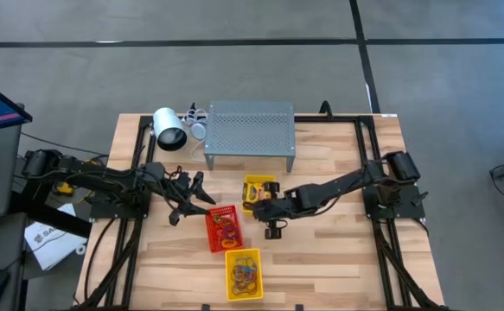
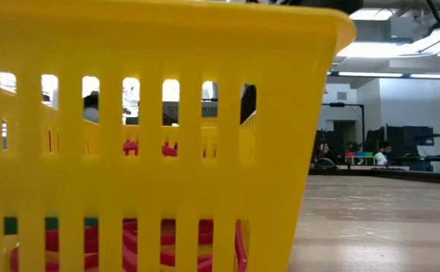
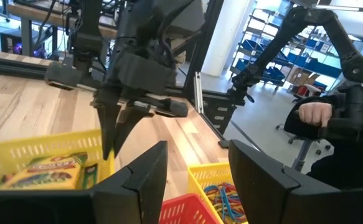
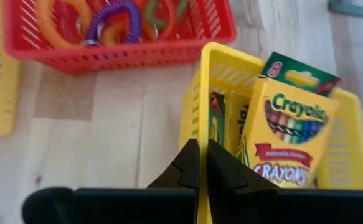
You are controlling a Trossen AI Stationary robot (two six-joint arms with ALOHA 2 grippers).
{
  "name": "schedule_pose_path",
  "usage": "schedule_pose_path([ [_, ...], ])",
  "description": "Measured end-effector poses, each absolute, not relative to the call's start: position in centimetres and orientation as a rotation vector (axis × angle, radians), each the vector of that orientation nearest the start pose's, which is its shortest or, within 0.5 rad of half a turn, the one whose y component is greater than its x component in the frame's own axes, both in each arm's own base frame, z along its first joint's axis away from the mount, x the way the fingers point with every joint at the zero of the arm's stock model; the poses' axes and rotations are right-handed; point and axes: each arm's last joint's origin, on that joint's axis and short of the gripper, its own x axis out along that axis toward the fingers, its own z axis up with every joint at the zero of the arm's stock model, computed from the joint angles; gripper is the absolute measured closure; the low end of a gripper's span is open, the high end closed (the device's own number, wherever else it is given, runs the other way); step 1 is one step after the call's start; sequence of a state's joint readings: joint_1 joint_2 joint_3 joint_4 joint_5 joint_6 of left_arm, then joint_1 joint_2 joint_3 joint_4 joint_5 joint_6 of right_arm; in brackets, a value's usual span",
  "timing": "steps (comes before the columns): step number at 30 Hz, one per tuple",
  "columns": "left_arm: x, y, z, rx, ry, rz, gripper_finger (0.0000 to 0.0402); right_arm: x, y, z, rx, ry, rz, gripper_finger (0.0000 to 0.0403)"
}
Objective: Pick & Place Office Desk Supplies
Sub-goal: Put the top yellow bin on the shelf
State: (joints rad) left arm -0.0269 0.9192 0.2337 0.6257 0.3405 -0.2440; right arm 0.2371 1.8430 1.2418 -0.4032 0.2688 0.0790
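L gripper (image 1: 191, 192) sat over bare wood at the table's left-centre, fingers (image 3: 145, 180) apart w/ nothing between them, just left of the red tray (image 1: 223, 228). Slatted wood tabletop (image 1: 338, 259) had open room along its front-left and whole right half; black frame rails ran down both side edges.

Task items: rubber-band loops (image 4: 116, 22) in orange, purple, green lay tangled in the red tray; thin, glossy, curled. Another heap of coloured bands (image 1: 245, 275) filled the front yellow tray (image 1: 243, 274), which stood just in front of the red one, near the table's front edge. Crayon boxes (image 4: 290, 140), yellow-orange printed card w/ green flaps, stood leaning in the rear yellow tray (image 4: 215, 68), which sat just beside the red tray's back-right corner. All three trays were rectangular slotted plastic, thin walls; in the low view one yellow slotted wall filled most of the frame.

Behind them, a grey perforated metal shelf (image 1: 250, 130) on legs by the back edge, w/ a white cylindrical object (image 1: 169, 130) lying to its left.

R gripper (image 1: 264, 207) hung right at the rear yellow tray's near wall, fingers (image 4: 187, 168) shut on the rim, thin wall held between them. R arm stretched in from the table's right side.
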Motion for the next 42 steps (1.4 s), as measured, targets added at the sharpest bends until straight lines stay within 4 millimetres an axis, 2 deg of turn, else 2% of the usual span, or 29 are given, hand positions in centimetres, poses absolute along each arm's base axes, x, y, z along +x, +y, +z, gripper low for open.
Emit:
schedule_pose_path([
  [14,18.2,-1.5,19.9,-0.251,0.105,-0.358,0.0234,36.9,9.9,20.8,-0.266,0.969,-0.120,0.0403],
  [33,18.2,-1.5,19.9,-0.251,0.105,-0.358,0.0234,36.4,11.4,20.9,-0.324,0.952,-0.155,0.0403],
  [42,18.2,-1.5,19.9,-0.251,0.105,-0.358,0.0234,36.4,12.7,24.0,-0.400,0.932,-0.201,0.0403],
])
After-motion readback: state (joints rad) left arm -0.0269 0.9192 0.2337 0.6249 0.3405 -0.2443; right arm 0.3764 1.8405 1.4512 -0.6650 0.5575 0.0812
